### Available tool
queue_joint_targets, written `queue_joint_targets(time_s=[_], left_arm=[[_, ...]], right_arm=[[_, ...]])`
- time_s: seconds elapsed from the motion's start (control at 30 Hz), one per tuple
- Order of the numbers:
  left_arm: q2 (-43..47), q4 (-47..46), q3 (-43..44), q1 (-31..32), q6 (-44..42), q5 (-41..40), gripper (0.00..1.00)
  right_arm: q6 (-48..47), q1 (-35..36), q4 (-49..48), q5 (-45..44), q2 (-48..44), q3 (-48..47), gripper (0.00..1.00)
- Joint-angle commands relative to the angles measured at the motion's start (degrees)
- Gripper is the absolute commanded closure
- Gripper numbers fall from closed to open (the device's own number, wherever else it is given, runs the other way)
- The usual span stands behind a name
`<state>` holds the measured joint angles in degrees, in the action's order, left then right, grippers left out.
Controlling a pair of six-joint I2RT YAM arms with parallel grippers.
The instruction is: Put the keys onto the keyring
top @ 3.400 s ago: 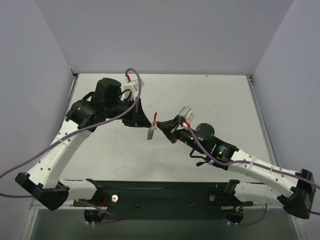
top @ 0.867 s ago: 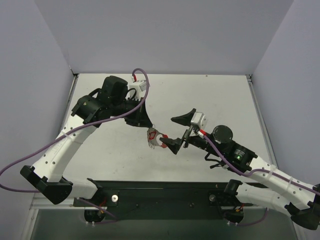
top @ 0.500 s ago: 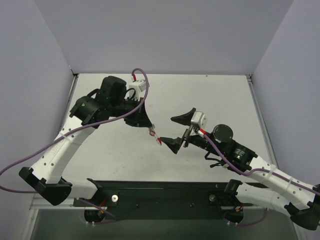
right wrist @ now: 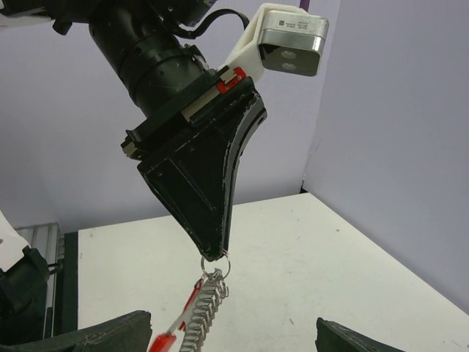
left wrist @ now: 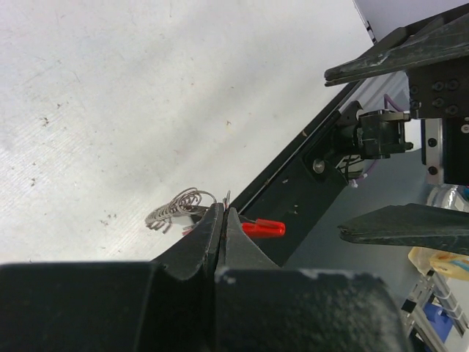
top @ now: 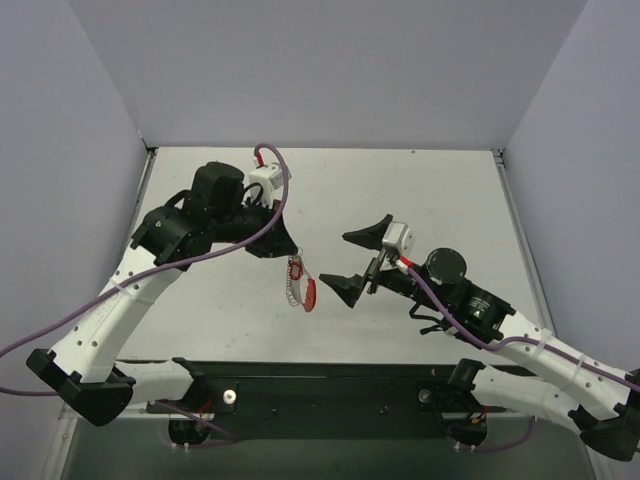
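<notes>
One keyring (top: 298,284), hanging in the air
Left gripper (top: 288,254) is pinched tight on the keyring's top, the loop dangling above the worktop (top: 400,190) — right gripper (top: 335,260), at its 3 o'clock, gapes wide, holding nothing.

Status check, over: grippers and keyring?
Left gripper shut, pinching red-arc silver-chain keyring, which hangs free. Right gripper open, empty, alongside. Nothing blocking.
</notes>
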<state>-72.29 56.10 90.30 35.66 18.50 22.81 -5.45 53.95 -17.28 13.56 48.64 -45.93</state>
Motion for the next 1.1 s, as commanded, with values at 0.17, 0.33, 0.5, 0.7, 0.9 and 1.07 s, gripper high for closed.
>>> queue_joint_targets(time_s=[0.17, 0.33, 0.5, 0.7, 0.9, 1.07], left_arm=[[3.12, -15.13, -6.1, 0.11, 1.89, 0.57, 1.0], [3.3, -17.95, -6.63, 0.02, 2.59, 0.13, 1.0], [3.65, -19.09, -6.46, 0.11, 2.5, -0.13, 1.0], [4.26, -19.53, -6.1, 0.02, 2.59, 0.57, 1.0], [4.35, -17.34, -4.7, 0.11, 1.28, -1.27, 1.0], [4.35, -15.93, -3.38, 0.11, 0.48, -2.85, 1.0]], right_arm=[[-0.44, -0.69, -0.65, -0.03, -1.71, -2.23, 0.05], [-0.26, -0.87, 0.23, -0.64, -2.85, -2.14, 0.05], [0.09, -0.87, 1.02, -1.7, -3.03, -1.88, 0.05], [0.27, -0.87, 1.11, 0.85, -1.89, -2.41, 0.09], [2.11, -0.87, 0.67, 6.73, 0.74, -4.6, 0.19], [2.55, -0.26, 2.34, 7.01, 4.35, -7.15, 0.22]])
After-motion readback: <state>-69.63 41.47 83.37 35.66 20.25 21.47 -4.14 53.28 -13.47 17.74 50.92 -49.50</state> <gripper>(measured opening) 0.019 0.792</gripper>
